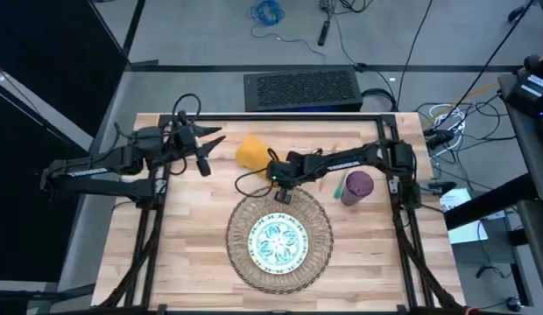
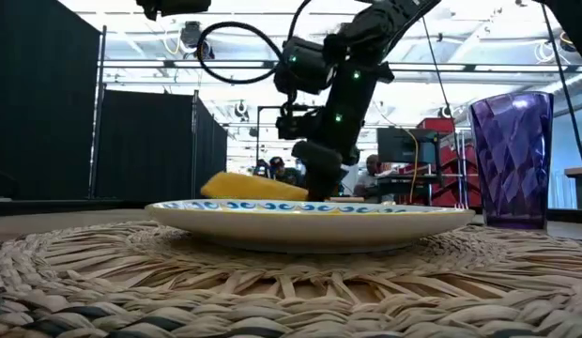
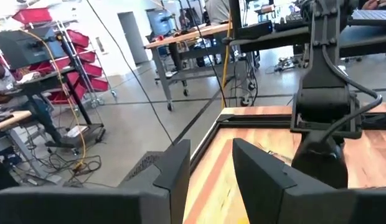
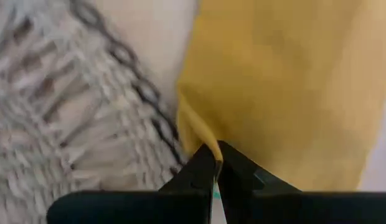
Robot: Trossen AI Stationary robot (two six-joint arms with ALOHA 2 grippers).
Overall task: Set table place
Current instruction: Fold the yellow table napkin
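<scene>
The right arm reaches in from the table's right edge, stretched leftward across the table [image 1: 193, 227] with its wrist bent down, so that the right claw [image 1: 283, 194] stands at the far rim of the woven mat [image 1: 241, 245], between the mat and the yellow napkin [image 1: 251, 151]. In the right wrist view its two dark fingers [image 4: 199, 171] are pressed together, pinching a folded edge of the napkin just beside the mat's fringe; the low view shows the same arm coming down steeply behind the plate [image 2: 310, 218], with green lights glowing on its joints. The left arm lies along the table's far left corner, roughly level, its left claw [image 1: 204, 150] raised off the wood and pointing toward the napkin, fingers [image 3: 174, 171] spread apart and holding nothing. The patterned plate sits centred on the mat near the table's near edge. The purple cup [image 1: 356, 187] stands upright on bare wood to the right of the mat, close under the right arm. No brand, label or writing can be read on any of these things.
</scene>
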